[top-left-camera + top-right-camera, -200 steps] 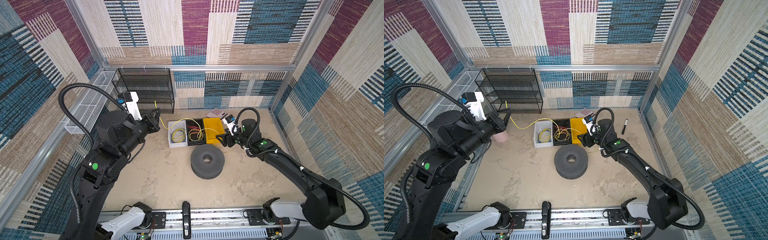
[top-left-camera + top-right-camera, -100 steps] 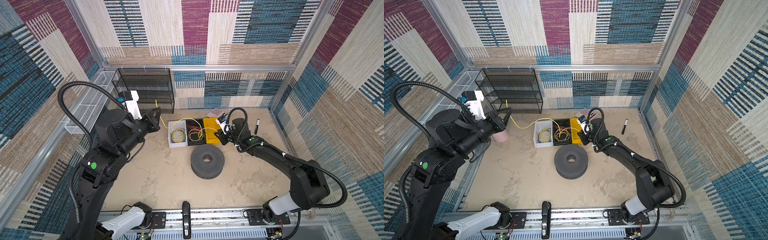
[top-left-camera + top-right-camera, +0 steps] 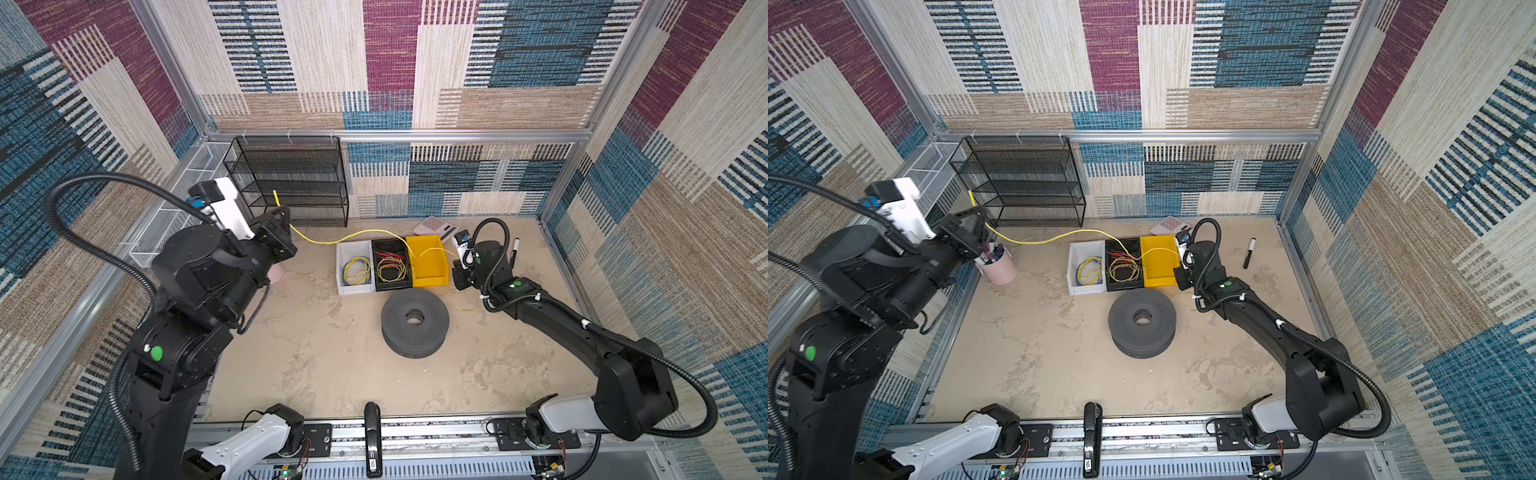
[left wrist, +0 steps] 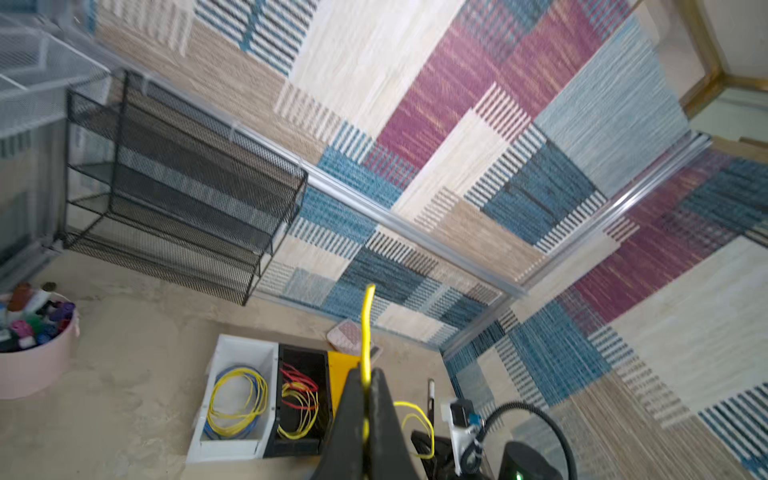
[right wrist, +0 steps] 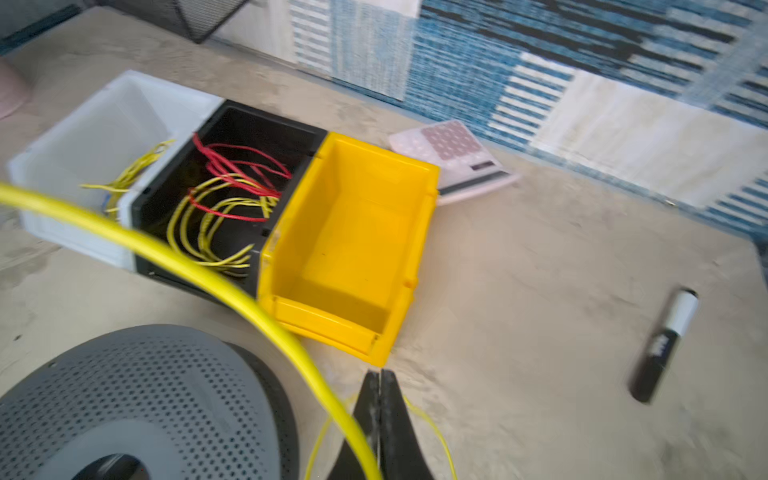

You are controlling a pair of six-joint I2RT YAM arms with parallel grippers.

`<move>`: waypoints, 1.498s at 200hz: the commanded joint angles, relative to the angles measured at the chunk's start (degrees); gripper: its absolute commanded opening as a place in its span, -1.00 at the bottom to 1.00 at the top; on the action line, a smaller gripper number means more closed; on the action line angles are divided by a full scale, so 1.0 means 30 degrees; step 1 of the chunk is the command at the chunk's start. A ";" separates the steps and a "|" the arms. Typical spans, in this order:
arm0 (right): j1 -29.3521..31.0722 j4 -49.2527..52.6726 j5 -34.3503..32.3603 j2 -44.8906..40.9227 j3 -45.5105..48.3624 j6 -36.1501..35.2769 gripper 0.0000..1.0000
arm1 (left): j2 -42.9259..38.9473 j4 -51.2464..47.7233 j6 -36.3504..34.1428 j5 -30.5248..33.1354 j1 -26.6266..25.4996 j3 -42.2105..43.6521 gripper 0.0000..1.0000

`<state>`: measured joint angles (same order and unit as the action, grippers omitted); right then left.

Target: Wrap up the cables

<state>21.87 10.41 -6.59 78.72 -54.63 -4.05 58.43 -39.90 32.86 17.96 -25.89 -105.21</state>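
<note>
Operator: Tabletop (image 3: 324,361) first, since we work over it. The grey perforated spool (image 3: 392,322) lies near its middle. Behind that stand the white bin (image 3: 353,286), black bin (image 3: 392,284) and yellow bin (image 3: 432,280), touching in a row. Where is our yellow wire (image 4: 366,324)?

Spotter: It hangs in the air from the left claw (image 4: 365,376) to the right claw (image 5: 379,376), passing over the back of the bins. We see the left claw raised near the black mesh shelf (image 3: 291,178). Its fingers are pressed together on the wire, and a short tail sticks out past them.

Operator: And the right?

Spotter: Low, just beside the yellow bin, fingers together. Thin wire comes out on both sides of them, so we judge it pinched there.

Operator: Then we are probably about to form a loop. We should swing the left claw toward the right one in a high arc. That way the sagging span clears the red and yellow bundle (image 3: 390,270) in the black bin.

Spotter: Agreed. We should move slowly with both pinches firm, because wire this thin will likely spring and slip. And we should leave some slack, since a taut span could tug the bins.
</note>
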 commanded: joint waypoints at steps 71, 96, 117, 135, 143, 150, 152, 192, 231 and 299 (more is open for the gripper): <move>-0.3290 0.4409 -0.1275 -0.0553 0.1974 0.2825 -1.00 | 0.1954 0.2285 -0.3951 0.6318 0.0046 -0.4336 -1.00; -0.3309 0.4468 -0.0824 -0.1055 0.1863 0.2959 -1.00 | 0.2689 0.1467 -0.4124 0.5855 0.0046 -0.5158 -1.00; -0.3320 0.4722 0.0001 -0.1320 0.1936 0.2963 -1.00 | 0.2873 0.1197 -0.3934 0.4750 0.0046 -0.4806 -1.00; -0.3287 0.4832 0.1079 -0.1812 0.2197 0.2879 -1.00 | 0.2841 0.1131 -0.3508 0.3819 0.0046 -0.4101 -1.00; -0.3306 0.4990 0.1496 -0.1969 0.2173 0.2860 -1.00 | 0.2890 0.1066 -0.3332 0.3613 0.0046 -0.3857 -1.00; -0.3277 0.5052 0.2103 -0.2094 0.2130 0.2741 -1.00 | 0.2935 0.1034 -0.3211 0.3537 0.0046 -0.3780 -1.00; -0.3298 0.5053 0.2481 -0.2112 0.2098 0.2673 -0.98 | 0.2993 0.1005 -0.3203 0.3485 0.0046 -0.3757 -1.00; -0.3284 0.3854 0.8642 -0.3717 0.2097 0.2609 -0.09 | 0.3026 0.1259 -0.2530 0.2660 0.0046 -0.3477 -1.00; -0.3305 0.4124 0.9519 -0.6509 0.2156 0.3019 0.36 | 0.2848 0.1322 -0.2396 0.2460 0.0046 -0.3034 -1.00; -0.3311 0.5808 1.1888 -0.7329 0.2733 0.4429 0.32 | 0.2698 0.1348 -0.2828 0.3759 0.0046 -0.2268 -1.00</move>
<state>11.92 24.58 23.94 54.24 -47.18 5.85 66.35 -38.33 24.95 26.65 -25.85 -111.85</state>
